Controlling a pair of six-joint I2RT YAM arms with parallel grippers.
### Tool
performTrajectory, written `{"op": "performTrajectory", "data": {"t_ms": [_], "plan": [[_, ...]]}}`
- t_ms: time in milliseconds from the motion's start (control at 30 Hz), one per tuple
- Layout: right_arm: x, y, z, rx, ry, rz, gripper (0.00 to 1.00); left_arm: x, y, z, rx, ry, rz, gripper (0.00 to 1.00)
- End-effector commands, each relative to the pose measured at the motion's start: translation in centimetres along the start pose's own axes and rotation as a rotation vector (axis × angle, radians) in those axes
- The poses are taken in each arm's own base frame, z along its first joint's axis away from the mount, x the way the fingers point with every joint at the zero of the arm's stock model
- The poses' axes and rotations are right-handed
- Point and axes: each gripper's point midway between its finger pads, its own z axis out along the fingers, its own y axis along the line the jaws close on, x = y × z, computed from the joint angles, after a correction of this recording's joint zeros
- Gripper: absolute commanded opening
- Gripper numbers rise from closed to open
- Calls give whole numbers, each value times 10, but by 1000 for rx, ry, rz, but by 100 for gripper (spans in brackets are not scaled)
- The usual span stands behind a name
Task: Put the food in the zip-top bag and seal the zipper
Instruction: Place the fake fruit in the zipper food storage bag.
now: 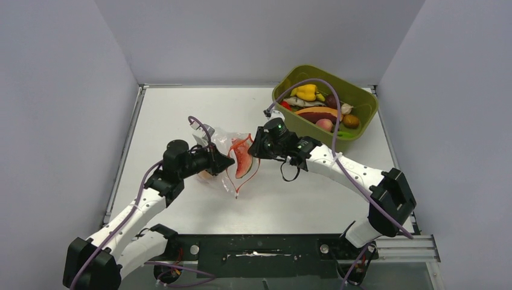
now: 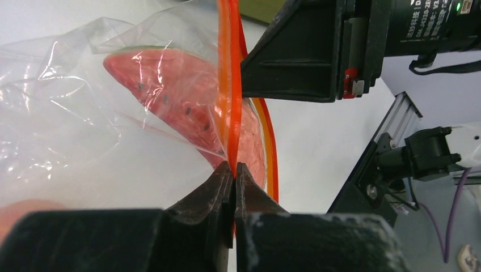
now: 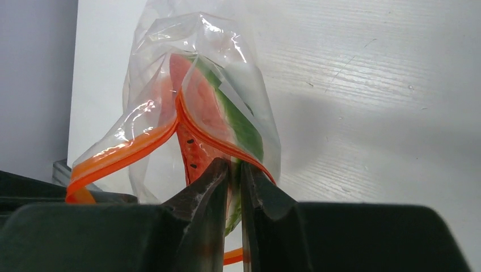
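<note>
Closest in, the left claw (image 2: 234, 170) is pressed nearly closed, its two black tips pinching the red-orange zipper (image 2: 228, 85) of the zip-top bag (image 2: 62, 113). On the bag's opposite side, the right claw (image 3: 235, 167) is likewise squeezed almost together, nipping the watermelon slice by its rind side within the mouth. The mouth gapes, its two strips bowed apart. Inside the bag lies the watermelon slice (image 2: 176, 102), red flesh with dark seeds and a green rind, lying just behind the zipper. A blurred orange-pink shape sits at the bag's left end beneath the left claw; I cannot tell what it is. The bag is held up above the white desk (image 1: 181, 109), roughly over its middle. Beyond the bag and to its right, well apart from it, stands an olive-green tub (image 1: 364, 99) holding a yellow pepper (image 1: 306, 92), a peach (image 1: 324, 124) and other toy food.
</note>
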Motion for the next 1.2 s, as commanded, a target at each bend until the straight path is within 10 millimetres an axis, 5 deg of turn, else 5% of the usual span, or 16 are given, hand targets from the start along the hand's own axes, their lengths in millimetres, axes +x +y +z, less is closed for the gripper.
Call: {"op": "performTrajectory", "data": {"t_ms": [0,567,933,1167], "plan": [[-36,24,-1,-93,-163,-33,0,-22,-11,6,32,-74,-75,0],[-24,48,27,-281,-187,-112,6,-28,-1,-4,-41,-154,-89,0],[-39,50,-7,-250,-211,-138,45,-25,8,-10,-91,-145,-20,0],[-39,57,-34,-282,-198,-171,55,-20,19,-14,-160,-93,26,0]]}}
